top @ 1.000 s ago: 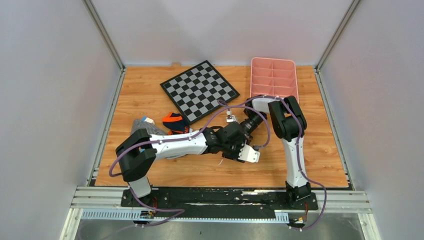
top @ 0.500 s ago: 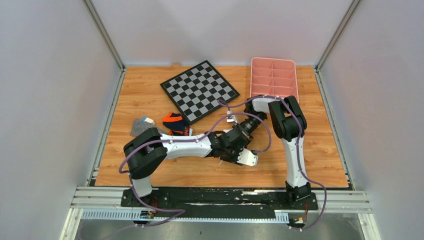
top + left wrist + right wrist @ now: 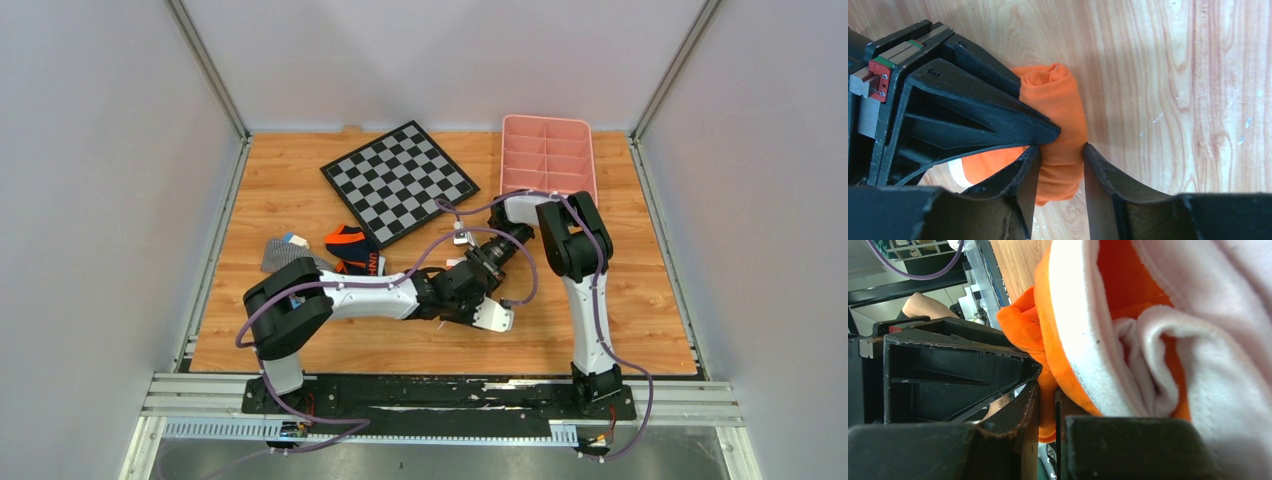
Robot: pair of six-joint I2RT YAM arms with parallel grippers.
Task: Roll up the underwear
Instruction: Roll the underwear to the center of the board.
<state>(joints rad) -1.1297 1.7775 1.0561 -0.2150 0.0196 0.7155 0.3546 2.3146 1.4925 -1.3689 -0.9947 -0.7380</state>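
Observation:
The orange underwear [image 3: 1062, 112] lies rolled into a tube on the wooden table [image 3: 1173, 100]. My left gripper [image 3: 1060, 162] is closing across the roll, with a finger touching each side. My right gripper [image 3: 1047, 407] is shut on a fold of the same orange fabric beside its white trim band [image 3: 1083, 340]. The right gripper's black fingers [image 3: 973, 107] lie against the roll's left side in the left wrist view. In the top view both grippers, left [image 3: 468, 297] and right [image 3: 478, 268], meet at the table's middle and hide the underwear.
A navy pair with orange lettering [image 3: 350, 246] and a grey striped garment [image 3: 283, 253] lie left of the arms. A chessboard [image 3: 399, 180] sits at the back. A pink divided tray [image 3: 547, 153] sits at the back right.
The left arm's elbow has shifted right and its wrist has drawn slightly left and to the front. The right arm has barely moved. Both grippers stay together over the underwear.

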